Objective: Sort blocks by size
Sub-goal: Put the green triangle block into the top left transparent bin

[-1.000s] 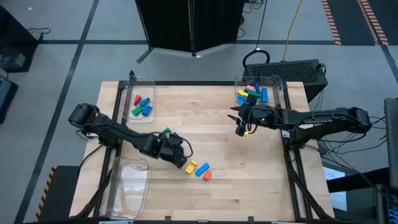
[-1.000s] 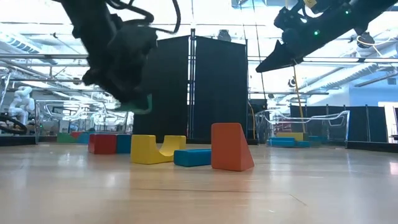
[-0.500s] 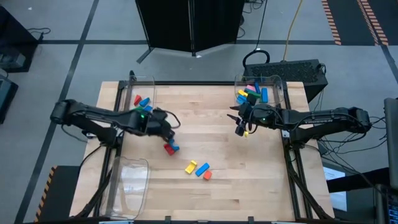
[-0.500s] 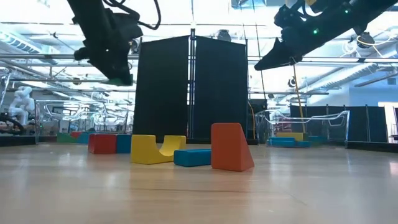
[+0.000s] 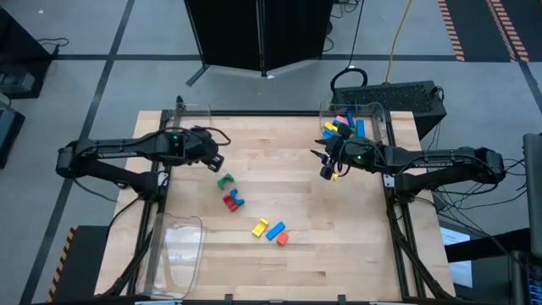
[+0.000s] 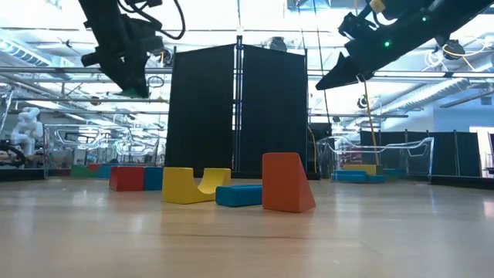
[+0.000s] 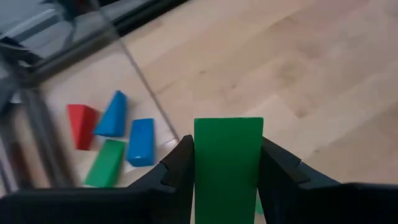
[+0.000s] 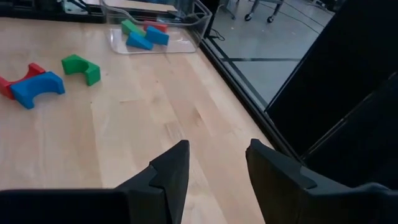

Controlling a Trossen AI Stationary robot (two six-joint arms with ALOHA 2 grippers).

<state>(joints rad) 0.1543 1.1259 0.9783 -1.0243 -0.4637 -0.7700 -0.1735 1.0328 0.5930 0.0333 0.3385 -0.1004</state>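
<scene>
The left gripper [image 5: 212, 159] is clamped on a green block [image 7: 227, 162], which sits squarely between the two fingers and sticks out past their tips. Beyond the fingertips and off to one side lies the clear left bin [image 5: 207, 111], holding a red wedge [image 7: 81, 124], two blue pieces [image 7: 142, 142] and a green wedge [image 7: 104, 163].

The risk, as I judge it, is a release short of the bin. The gripper hangs just beside the bin's wall rather than over its floor, so the block could strike the rim and tumble back onto the table. The block's smooth flat faces could also slip if the hold is light.

The held block is plain bright green, straight-edged, with a flat rectangular top face.

Loose blocks lie on the table well apart from both sets of fingers: a green arch [image 5: 224, 180], a red and blue pair [image 5: 231, 200], and a yellow [image 5: 261, 227], blue [image 5: 275, 231] and orange one [image 5: 282, 239].

The right gripper [image 5: 327, 169] hangs with its fingers spread and nothing between them, just beside the right bin [image 5: 385, 119]. If it swings inward, it could nudge that bin.
</scene>
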